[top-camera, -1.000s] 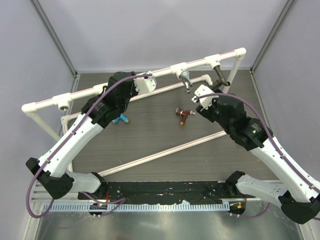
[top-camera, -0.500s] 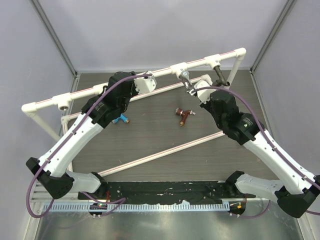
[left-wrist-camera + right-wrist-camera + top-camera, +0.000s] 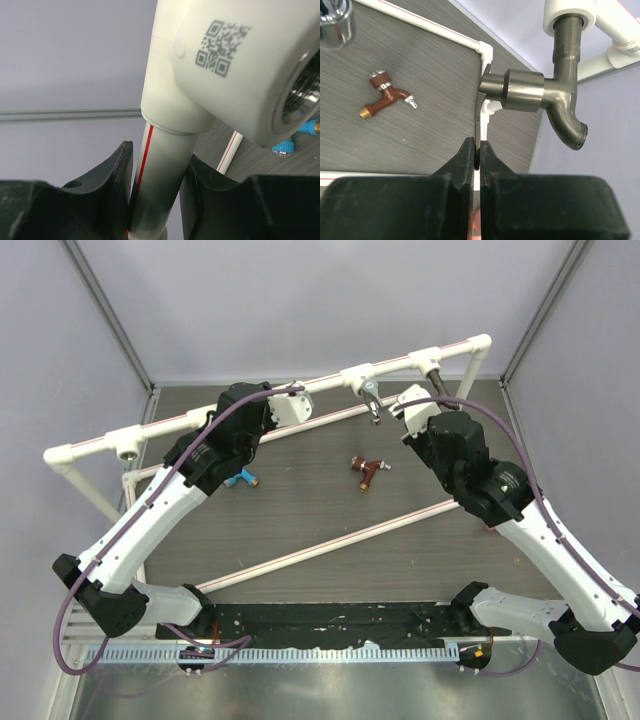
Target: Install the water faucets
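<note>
My right gripper (image 3: 477, 155) is shut on the thin lever handle of the dark faucet (image 3: 540, 92), which is screwed into a white tee socket (image 3: 568, 17) on the pipe frame; both show at the back right in the top view (image 3: 428, 400), faucet (image 3: 440, 388). The chrome faucet (image 3: 372, 400) hangs from the neighbouring socket. The red-brown faucet (image 3: 368, 472) and the blue faucet (image 3: 240, 480) lie loose on the table. My left gripper (image 3: 157, 190) is shut on the white red-striped pipe (image 3: 162, 160) just below an empty tee socket (image 3: 235, 65).
The white pipe frame (image 3: 180, 424) runs across the back on a dark wood-grain table (image 3: 300, 510). A lower pipe (image 3: 330, 545) crosses the table diagonally. Another empty socket (image 3: 127, 452) sits at the far left. Grey walls enclose the cell.
My right gripper has closed on the dark faucet's lever. The left arm has not moved.
</note>
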Tool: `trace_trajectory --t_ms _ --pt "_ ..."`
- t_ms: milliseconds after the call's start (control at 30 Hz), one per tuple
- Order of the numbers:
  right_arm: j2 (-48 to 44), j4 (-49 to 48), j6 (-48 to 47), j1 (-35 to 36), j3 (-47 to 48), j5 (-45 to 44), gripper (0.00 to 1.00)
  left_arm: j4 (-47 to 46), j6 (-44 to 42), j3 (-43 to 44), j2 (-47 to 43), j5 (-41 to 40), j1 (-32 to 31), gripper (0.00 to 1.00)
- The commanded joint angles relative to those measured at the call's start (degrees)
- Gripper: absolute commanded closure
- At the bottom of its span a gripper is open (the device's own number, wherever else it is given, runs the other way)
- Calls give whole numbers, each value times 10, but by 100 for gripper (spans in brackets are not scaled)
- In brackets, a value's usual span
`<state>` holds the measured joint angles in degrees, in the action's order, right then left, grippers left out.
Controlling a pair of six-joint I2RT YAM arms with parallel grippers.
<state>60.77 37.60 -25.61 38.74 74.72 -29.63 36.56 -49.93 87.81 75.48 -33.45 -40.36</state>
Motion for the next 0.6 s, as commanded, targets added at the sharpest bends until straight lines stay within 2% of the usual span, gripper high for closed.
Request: trace_trajectory --t_ms 0,333,567 --pt "-4 -117 83 1 56 58 99 -22 81 -4 9 24 -16 100" --pt "-57 -222 197 -17 55 -9 99 -25 78 -7 8 24 -17 100" --pt "-76 -271 239 -33 45 -44 99 -23 77 -7 12 24 -16 100"
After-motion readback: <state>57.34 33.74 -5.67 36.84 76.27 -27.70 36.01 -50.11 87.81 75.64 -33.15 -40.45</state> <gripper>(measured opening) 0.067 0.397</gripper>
